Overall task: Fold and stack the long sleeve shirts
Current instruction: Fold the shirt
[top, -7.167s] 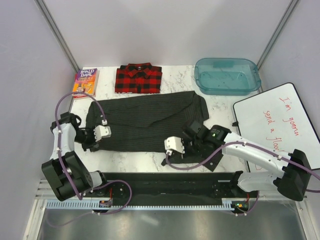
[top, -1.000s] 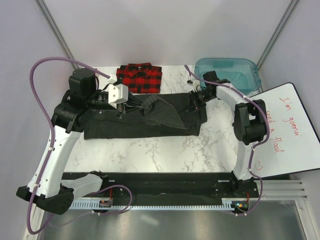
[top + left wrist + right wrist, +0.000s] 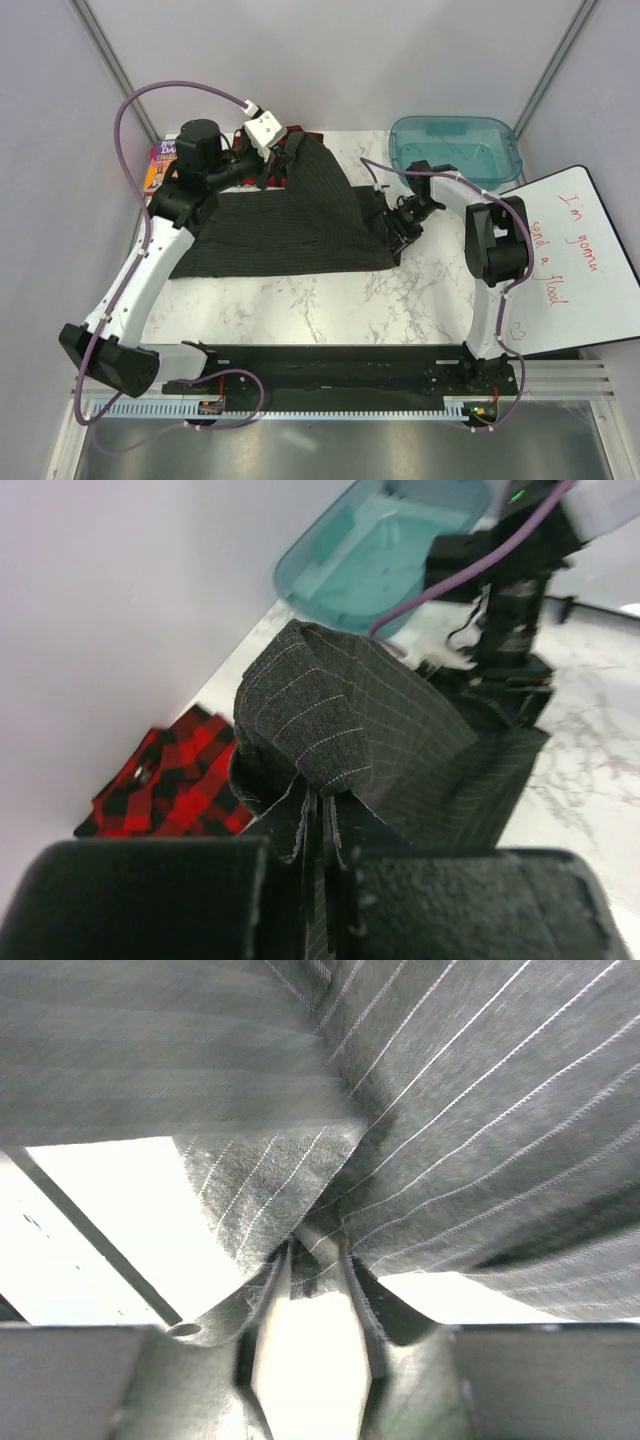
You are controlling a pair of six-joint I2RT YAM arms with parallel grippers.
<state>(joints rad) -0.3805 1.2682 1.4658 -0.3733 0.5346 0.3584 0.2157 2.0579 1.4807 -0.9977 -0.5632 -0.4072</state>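
1. The charcoal pinstripe shirt (image 3: pixel 280 235) lies spread across the middle of the bench (image 3: pixel 330 305), long side running left to right. Towards the back, one part of it is pulled up into a peak.
2. On the left, the left tool (image 3: pixel 322 825) is pressed together on a bunched handful of that cloth. It holds the cloth raised over the rear of the bench, high above the red plaid shirt (image 3: pixel 165 780), which lies by the back wall.
3. On the right, the right tool (image 3: pixel 315 1260) has its fingers parted at the shirt's right-hand edge, low to the bench and just in front of the teal bin (image 3: pixel 450 183).
4. I'd judge this to be mid-fold on the charcoal shirt — stacking not yet begun.
5. The next move seems to call for the right tool to close on the shirt's edge, then both tools to carry their cloth the same way and lay it flat. The left handful looks crumpled, so it may want smoothing.
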